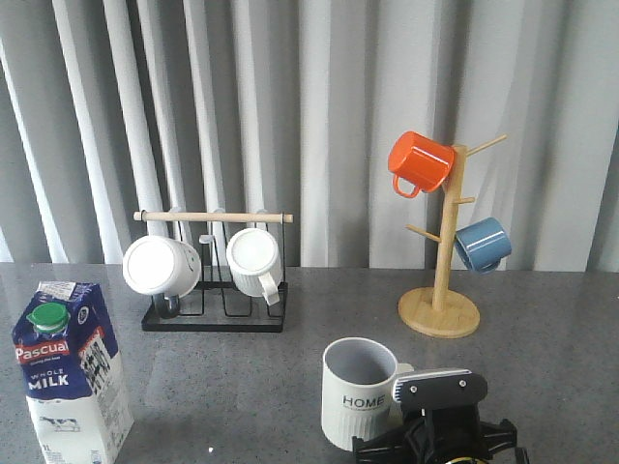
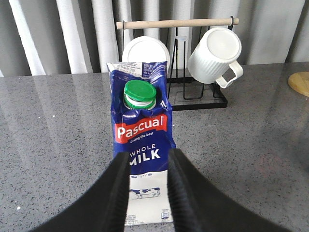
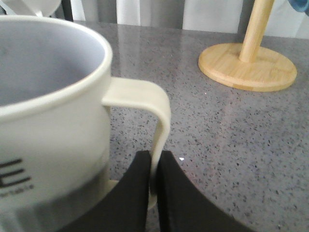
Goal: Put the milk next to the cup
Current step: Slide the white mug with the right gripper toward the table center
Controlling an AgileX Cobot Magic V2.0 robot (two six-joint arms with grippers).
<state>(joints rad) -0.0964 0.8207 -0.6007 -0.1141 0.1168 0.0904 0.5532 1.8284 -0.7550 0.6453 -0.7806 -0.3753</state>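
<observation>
Setting: grey speckled stone counter [image 1: 542,387], glossy, before pale pleated curtains [image 1: 338,116].

Item 1, my left hand [image 2: 148,193]: black tapered fingers [image 2: 116,193], parted much less than the width of the milk [image 2: 143,145], in front of it. The pads do not grip the card; the carton stands on the counter, not lifted.

Item 2, my right hand [image 3: 154,193]: fingers nearly closed, pinching the thin squarish handle of the cup [image 1: 360,391].

Item 3, milk: tall waxed-card carton, blue over white, red label, green round screw cap. Long axis upright. Front view places it at the near left edge of the counter.

Item 4, cup: pale ribbed ceramic, grey inside, "HOME" in black. Near centre-right, well apart from the carton, lying at 3 o'clock from it. My judgement: the left hand does the carrying, rightward, carton kept upright.

Item 5, black wire rack [image 1: 215,314] with wooden bar, two white mugs [image 1: 160,266], at 1 o'clock from the milk.

Item 6, wooden mug tree [image 1: 442,290], orange mug [image 1: 419,162] and blue mug [image 1: 482,244], at 1 o'clock from the cup.
</observation>
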